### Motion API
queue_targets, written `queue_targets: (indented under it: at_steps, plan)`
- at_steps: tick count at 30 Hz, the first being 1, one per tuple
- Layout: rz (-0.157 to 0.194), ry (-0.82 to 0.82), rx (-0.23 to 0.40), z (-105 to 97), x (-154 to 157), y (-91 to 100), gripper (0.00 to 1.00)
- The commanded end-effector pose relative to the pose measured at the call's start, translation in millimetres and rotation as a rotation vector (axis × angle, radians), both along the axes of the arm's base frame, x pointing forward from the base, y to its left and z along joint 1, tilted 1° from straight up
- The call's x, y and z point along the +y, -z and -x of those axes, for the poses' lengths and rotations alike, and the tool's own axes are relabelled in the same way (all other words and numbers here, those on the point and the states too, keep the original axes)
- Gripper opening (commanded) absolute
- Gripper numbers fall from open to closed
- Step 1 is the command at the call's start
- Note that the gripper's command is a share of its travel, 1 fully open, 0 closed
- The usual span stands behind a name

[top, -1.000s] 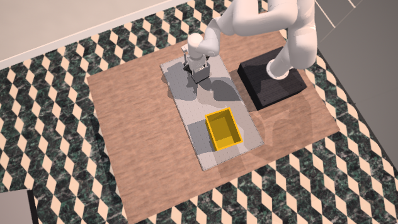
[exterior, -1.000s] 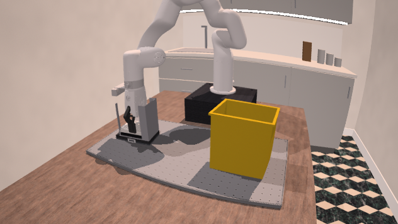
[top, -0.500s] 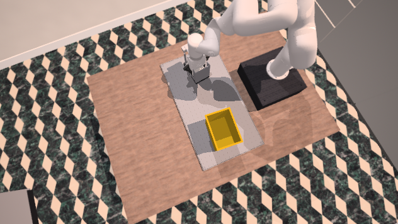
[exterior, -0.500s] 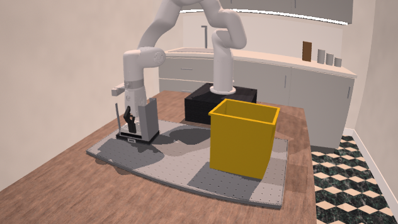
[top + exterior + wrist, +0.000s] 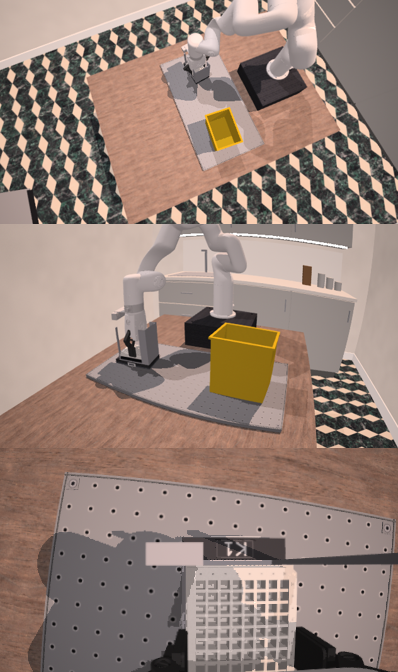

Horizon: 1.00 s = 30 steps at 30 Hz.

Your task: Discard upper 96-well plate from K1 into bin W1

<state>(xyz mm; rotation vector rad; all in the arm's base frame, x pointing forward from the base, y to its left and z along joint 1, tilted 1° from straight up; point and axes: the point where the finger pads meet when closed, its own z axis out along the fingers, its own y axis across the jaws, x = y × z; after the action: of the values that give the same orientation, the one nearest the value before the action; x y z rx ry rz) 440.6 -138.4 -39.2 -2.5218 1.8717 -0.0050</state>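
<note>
The stack rack K1 [image 5: 138, 348] stands at the far end of the grey perforated mat, with a black base, a grey side wall and a thin post. It also shows in the overhead view [image 5: 198, 70]. My gripper [image 5: 240, 646] reaches down into the rack, and its black fingers are shut on the two sides of the upper 96-well plate [image 5: 239, 615], a pale plate with a grid of square wells. The K1 label [image 5: 235, 548] lies just beyond the plate. The lower plate is hidden beneath it. The yellow plastics bin W1 [image 5: 244, 362] [image 5: 223, 128] stands upright and open-topped at the mat's other end.
The arm's black base block [image 5: 271, 80] sits on the wooden table beside the mat. The arm's links arch from the base block over to the rack. A kitchen counter with canisters [image 5: 329, 282] runs along the back wall.
</note>
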Motion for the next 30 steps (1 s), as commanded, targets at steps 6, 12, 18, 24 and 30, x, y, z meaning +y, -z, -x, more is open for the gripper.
queue_targets:
  at_steps: [6, 12, 18, 24, 30]
  plan:
    - [0.001, 0.000, -0.004, -1, 0, -1.2, 0.00]
    - [0.001, 0.000, -0.004, -1, -1, -5.3, 0.00]
    - [0.001, 0.000, -0.004, -1, -1, -7.9, 0.00]
    - [0.001, 0.000, -0.004, -1, -1, -11.9, 0.00]
    - [0.001, 0.000, -0.004, -1, -1, -15.3, 0.00]
